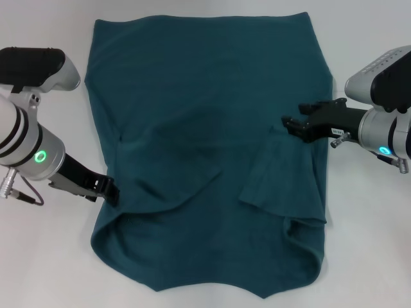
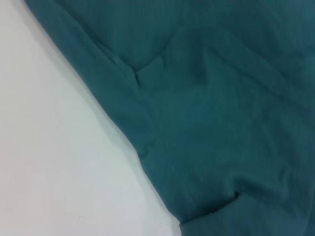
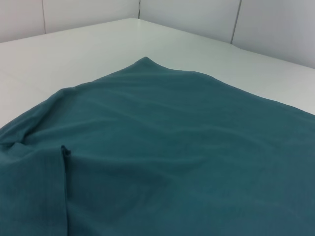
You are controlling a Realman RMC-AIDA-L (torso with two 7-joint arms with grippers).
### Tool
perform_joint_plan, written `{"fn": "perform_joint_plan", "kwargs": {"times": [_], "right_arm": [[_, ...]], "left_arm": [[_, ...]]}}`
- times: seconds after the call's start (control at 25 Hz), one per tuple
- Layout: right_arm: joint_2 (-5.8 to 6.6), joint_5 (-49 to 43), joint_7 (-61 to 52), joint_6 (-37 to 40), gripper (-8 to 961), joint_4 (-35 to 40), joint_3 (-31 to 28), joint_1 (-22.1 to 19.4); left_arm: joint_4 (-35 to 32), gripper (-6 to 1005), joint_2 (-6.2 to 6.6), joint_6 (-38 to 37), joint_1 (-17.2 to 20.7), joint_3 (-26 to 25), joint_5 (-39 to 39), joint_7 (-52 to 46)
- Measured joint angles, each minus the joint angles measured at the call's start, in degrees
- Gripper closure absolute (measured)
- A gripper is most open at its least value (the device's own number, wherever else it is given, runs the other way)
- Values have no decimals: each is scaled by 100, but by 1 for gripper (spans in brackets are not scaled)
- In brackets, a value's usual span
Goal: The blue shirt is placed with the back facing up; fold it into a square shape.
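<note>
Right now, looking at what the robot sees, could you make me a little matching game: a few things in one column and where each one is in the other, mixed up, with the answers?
Things:
1. blue shirt
2. left gripper
3. right gripper
4. folded-in sleeve

Places:
A. at the shirt's right side edge, about halfway along it
B. lying on the shirt's right part, nearer the robot
C. spread flat over the middle of the white table
D. at the shirt's left side edge, nearer the robot

Pairs: 1-C, 2-D, 3-A, 4-B
</note>
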State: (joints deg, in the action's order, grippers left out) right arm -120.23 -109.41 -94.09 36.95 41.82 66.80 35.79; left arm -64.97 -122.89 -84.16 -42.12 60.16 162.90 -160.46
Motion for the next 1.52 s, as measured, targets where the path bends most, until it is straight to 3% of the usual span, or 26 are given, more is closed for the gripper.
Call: {"fn": "perform_joint_plan", "kwargs": {"times": [0.6, 1.2, 1.52], "right_arm": [[0, -1, 13, -65, 477, -18, 0, 48], [0, -1, -7, -65, 477, -90, 0, 36], [0, -1, -38, -65, 476, -91, 1, 12]], "left_arm": [[178, 606, -91, -360, -348, 31, -93, 13], [361, 611, -95, -123, -216, 22, -79, 79], [-23, 614, -95, -208, -202, 167, 10, 266]]}}
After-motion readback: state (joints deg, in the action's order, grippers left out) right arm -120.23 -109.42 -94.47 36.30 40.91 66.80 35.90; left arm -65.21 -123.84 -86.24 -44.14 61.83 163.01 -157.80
